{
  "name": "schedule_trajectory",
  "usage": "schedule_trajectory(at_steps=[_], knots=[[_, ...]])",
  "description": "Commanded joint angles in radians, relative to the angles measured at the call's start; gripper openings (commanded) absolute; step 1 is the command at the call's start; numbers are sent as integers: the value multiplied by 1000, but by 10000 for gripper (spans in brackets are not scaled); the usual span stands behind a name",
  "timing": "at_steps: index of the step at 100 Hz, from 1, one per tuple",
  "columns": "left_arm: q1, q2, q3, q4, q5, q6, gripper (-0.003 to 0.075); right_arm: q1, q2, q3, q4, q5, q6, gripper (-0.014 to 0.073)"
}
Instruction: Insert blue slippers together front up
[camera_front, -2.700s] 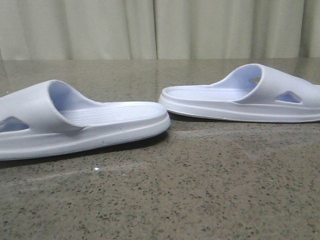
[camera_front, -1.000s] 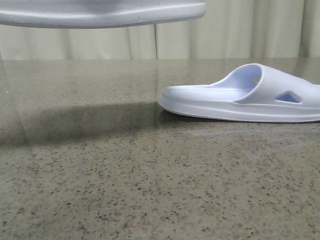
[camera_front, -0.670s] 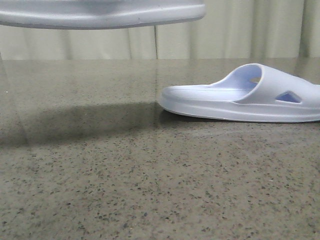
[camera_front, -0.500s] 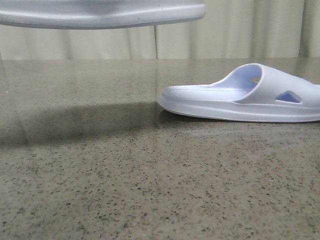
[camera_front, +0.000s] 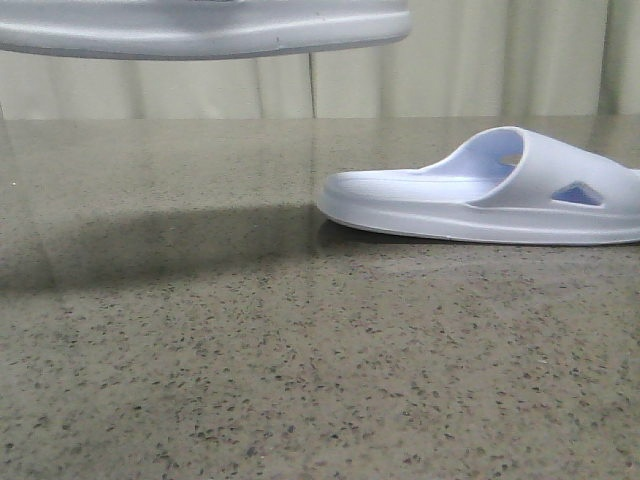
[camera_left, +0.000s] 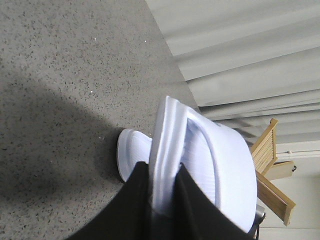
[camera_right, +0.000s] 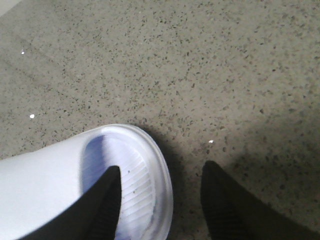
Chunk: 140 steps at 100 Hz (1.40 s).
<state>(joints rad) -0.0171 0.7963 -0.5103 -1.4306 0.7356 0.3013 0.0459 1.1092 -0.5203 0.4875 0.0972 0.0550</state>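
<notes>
One pale blue slipper (camera_front: 200, 25) hangs high at the upper left of the front view, only its sole showing. In the left wrist view my left gripper (camera_left: 163, 167) is shut on this slipper's (camera_left: 220, 160) side rim, holding it level in the air. The other slipper (camera_front: 480, 195) lies flat on the table at the right, strap up; it also shows under the held one (camera_left: 131, 155). My right gripper (camera_right: 161, 172) is open over that slipper's rounded end (camera_right: 142, 165), one finger over the ribbed footbed, the other over bare table. Neither gripper shows in the front view.
The table (camera_front: 300, 380) is speckled grey-brown stone. A pale curtain (camera_front: 450, 60) hangs behind its far edge. A wooden chair frame (camera_left: 272, 160) stands beyond the table in the left wrist view.
The left slipper, on the table 2.7 s ago, has been lifted to the top of the front view. Over the last second it holds still. The right slipper has not moved.
</notes>
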Motion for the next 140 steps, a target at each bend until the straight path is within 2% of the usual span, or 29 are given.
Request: schedule_trajectory(at_steps=[1,93,140], knots=[[-1,-5,-35,-69,1,7,18,0,3,-33,13,-67,0,310],[-1,-5,-35,-69,1,7,16,0,24,-33,137,-22,0,310],[-1,-5,-35,-69,1,7,16,0,26,-33,146,-20,0,310]])
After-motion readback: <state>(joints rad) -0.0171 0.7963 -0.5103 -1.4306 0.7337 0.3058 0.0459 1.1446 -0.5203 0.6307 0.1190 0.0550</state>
